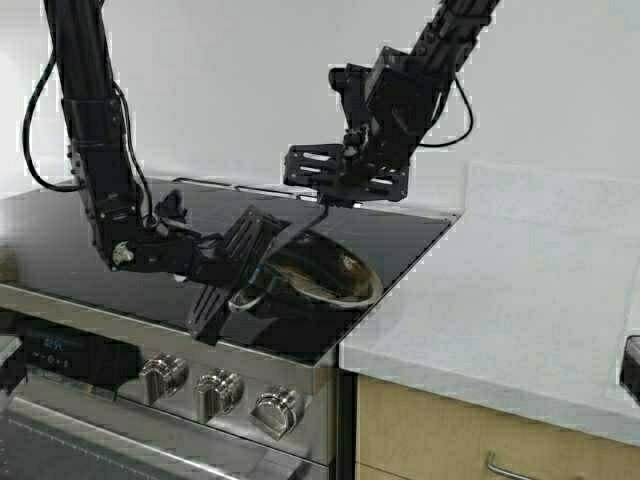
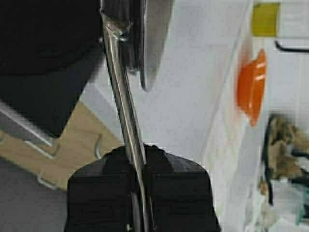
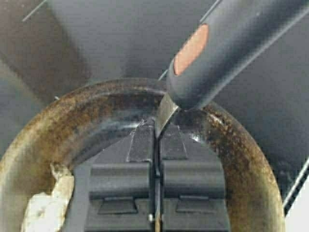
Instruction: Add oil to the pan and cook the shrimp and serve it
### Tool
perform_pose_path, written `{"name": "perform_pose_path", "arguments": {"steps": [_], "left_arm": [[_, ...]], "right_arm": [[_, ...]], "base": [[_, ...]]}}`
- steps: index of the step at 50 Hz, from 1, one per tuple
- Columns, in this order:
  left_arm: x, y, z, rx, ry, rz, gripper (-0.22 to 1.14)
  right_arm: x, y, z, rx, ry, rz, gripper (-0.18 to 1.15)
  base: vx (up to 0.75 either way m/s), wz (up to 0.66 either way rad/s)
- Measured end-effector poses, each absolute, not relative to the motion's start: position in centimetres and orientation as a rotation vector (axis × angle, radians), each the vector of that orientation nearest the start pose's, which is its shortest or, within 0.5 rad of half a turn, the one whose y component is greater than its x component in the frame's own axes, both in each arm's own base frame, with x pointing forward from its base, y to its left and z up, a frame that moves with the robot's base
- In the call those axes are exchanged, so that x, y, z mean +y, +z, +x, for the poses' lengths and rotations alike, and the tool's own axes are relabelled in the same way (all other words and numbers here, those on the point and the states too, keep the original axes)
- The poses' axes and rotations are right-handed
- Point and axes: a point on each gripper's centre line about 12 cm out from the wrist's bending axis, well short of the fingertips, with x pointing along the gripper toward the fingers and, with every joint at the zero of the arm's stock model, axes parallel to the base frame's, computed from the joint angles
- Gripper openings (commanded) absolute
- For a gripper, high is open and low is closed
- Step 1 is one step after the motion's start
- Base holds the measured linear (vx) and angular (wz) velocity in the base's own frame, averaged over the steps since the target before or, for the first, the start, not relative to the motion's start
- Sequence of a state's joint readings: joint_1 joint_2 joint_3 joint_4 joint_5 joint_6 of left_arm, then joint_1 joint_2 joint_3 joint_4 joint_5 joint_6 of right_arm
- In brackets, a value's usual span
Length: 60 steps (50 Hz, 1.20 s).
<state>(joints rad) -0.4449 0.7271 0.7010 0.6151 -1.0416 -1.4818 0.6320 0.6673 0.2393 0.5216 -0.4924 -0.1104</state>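
Note:
The pan [image 1: 335,272], shiny-rimmed and browned inside, is tilted over the front right corner of the black cooktop. My left gripper [image 1: 258,262] is shut on its thin metal handle [image 2: 120,96]; the pan's body [image 2: 155,43] shows edge-on beyond it. My right gripper [image 1: 322,202] hangs just above the pan, shut on the thin metal neck of a spatula with a grey handle [image 3: 231,43] marked by an orange spot. One pale shrimp [image 3: 46,205] lies against the pan's browned wall [image 3: 241,159]. The oil is out of view.
The stove's cooktop [image 1: 90,225] has steel knobs [image 1: 220,392] along its front. A white counter [image 1: 500,300] adjoins on the right, with wooden drawers below. An orange bowl [image 2: 252,87] sits farther along the counter.

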Motion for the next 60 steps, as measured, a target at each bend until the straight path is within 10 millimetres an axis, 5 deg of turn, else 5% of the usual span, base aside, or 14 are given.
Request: {"name": "perform_pose_path", "arguments": {"steps": [45,60], "left_arm": [[-21.5,-3.4,31.5,0.985,-0.557,-1.041,0.04],[-21.7,-3.9,31.4,0.975,-0.578,-1.159,0.04]], "right_arm": [[27.4,5.1,45.7,0.503,0.307,0.1,0.09],[23.8,3.6,45.3,0.533,0.239,0.085,0.09]], "base": [[0.0,0.0],[0.0,0.0]]}}
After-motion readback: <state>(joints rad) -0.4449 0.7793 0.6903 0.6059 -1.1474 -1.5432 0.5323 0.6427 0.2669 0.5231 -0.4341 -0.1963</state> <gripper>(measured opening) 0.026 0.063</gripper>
